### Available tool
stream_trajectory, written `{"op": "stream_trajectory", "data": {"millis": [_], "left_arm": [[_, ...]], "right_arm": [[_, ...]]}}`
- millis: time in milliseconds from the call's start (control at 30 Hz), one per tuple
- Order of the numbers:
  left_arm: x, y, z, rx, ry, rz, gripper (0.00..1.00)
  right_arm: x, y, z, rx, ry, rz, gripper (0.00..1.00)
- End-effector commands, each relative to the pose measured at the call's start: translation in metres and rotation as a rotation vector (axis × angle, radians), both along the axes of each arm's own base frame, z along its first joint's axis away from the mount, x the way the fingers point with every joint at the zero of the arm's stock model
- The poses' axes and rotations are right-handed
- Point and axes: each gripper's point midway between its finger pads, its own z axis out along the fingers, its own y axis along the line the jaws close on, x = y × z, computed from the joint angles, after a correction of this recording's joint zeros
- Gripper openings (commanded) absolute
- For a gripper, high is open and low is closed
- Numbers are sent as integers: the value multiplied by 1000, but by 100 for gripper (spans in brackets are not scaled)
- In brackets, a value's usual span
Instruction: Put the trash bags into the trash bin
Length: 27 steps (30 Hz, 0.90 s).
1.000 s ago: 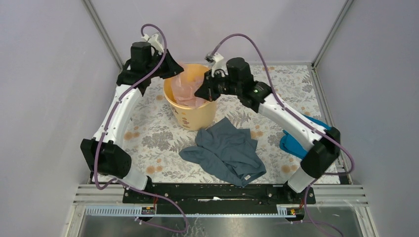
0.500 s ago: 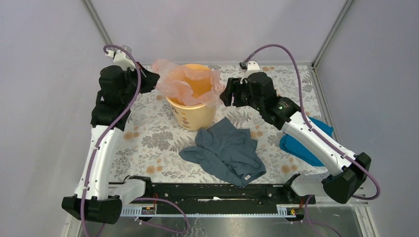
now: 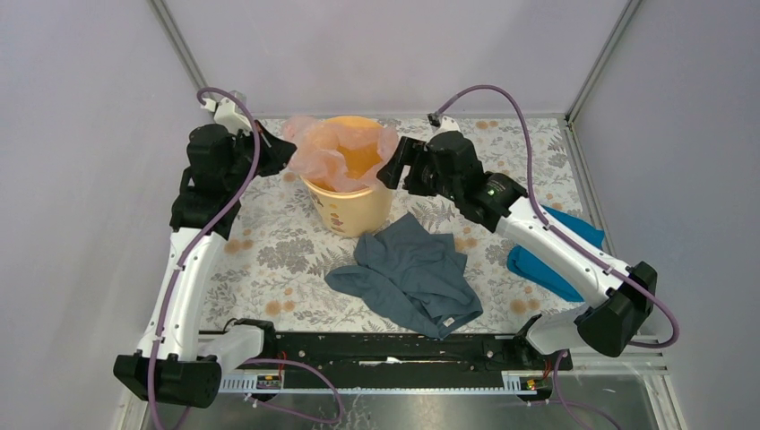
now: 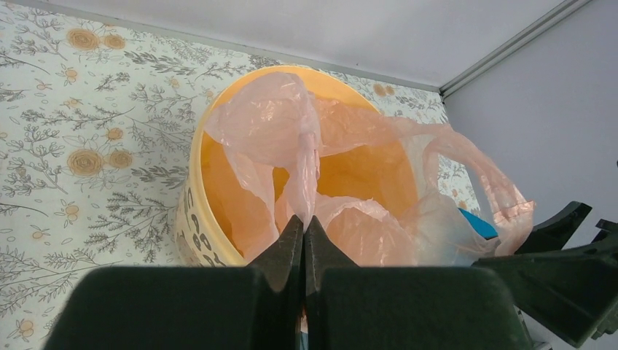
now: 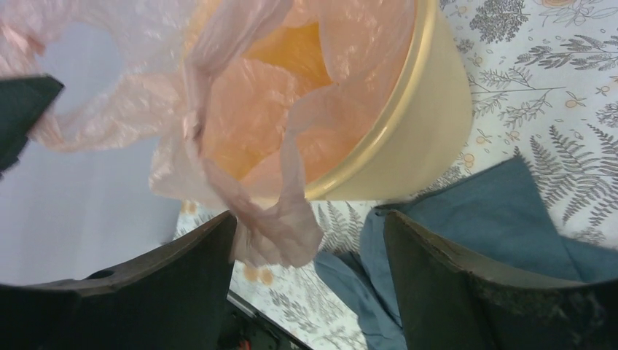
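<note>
Thin wrinkly pale-pink translucent plastic bag [image 3: 343, 150] sits in the mouth of the round yellow-orange plastic bin [image 3: 349, 213], far centre of the table. Its film lines the inside and spills over the rim on the left and right sides.

Versus half a second ago: the bag was stretched wider, with its left edge pulled further out past the rim. Now it is slacker and more bunched over the bin. A second ago both arms were right over the bin, with the bag down inside it.

Left gripper [image 4: 303, 223] is just left of the bin, jaws clenched together on a twisted strand of the bag. The strand rises from the fingertips up to the rim.

Right gripper [image 5: 306, 219] is just right of the bin and a bit closer to it than before. Its jaws are now spread wide and the film is released. A loose fold of bag hangs over the rim into the gap between the fingers, unclamped. Cannot tell if it brushes a finger.

Crumpled grey-blue garment [image 3: 412, 273] lies on the floral tablecloth [image 3: 269, 251] just near of the bin. Bright blue folded cloth [image 3: 538, 264] is at the right edge, partly under the right arm
</note>
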Motion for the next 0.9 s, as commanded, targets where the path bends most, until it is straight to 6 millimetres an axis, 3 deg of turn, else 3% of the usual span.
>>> {"op": "stream_trajectory", "data": {"millis": [0, 100, 233, 300, 367, 533, 633, 767, 867], "left_arm": [[-4, 2, 23, -2, -90, -3, 0], [-7, 9, 26, 27, -98, 28, 0], [-9, 29, 22, 73, -85, 137, 0], [-8, 53, 15, 98, -41, 273, 0], [-10, 73, 8, 123, -4, 380, 0], [-15, 87, -4, 136, 58, 452, 4], [-22, 94, -7, 133, 84, 495, 22], [-36, 78, 8, 45, 74, 434, 71], [-45, 48, 15, -89, 90, 309, 84]], "right_arm": [[21, 2, 16, 93, -47, -134, 76], [24, 2, 15, 77, -71, -128, 64], [19, 1, 1, 38, -93, -82, 22], [11, -3, -1, 25, -114, -51, 9], [4, -8, -5, 34, -135, -36, 1], [-1, -21, -9, 46, -188, -61, 0], [0, -18, -1, 56, -239, -35, 0], [-2, -11, 7, 63, -265, 14, 0], [-6, -5, 11, 91, -276, 54, 0]]}}
